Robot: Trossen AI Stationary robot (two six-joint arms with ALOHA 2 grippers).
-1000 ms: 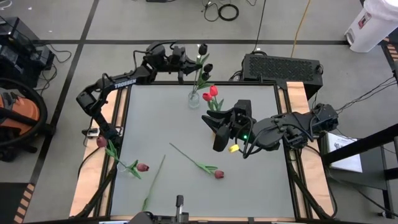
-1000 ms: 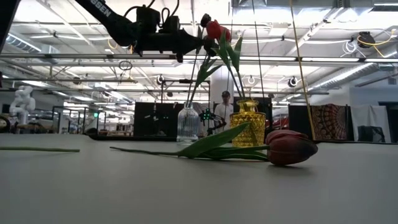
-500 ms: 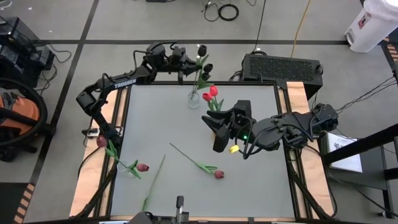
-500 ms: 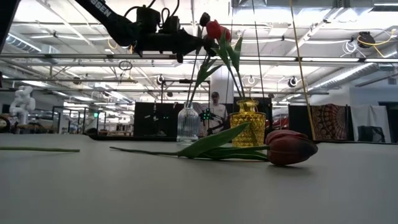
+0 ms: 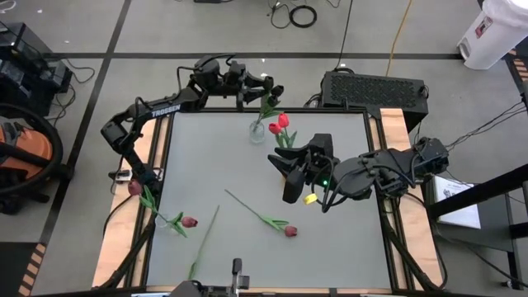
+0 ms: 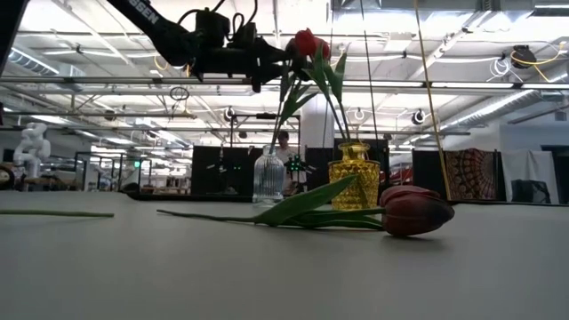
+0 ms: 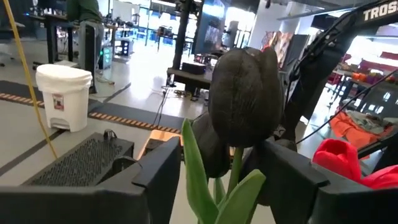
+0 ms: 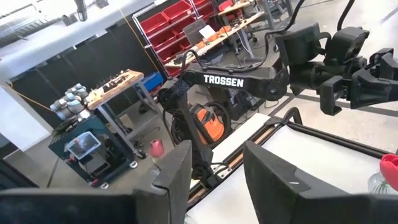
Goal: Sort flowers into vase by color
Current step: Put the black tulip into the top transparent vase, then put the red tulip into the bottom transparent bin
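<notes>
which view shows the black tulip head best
The left wrist view: the black tulip head fills the frame between the left gripper's open fingers. The high view shows it small; the low view only a dark shape; the right wrist view not at all.

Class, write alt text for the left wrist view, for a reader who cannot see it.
A black tulip head on a green stem stands between the left gripper's open jaws. Red tulip petals show at one edge; a white bin stands behind.

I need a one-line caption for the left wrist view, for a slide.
Left claw, open, around the stem of a black tulip, with a red tulip beside it.
</notes>
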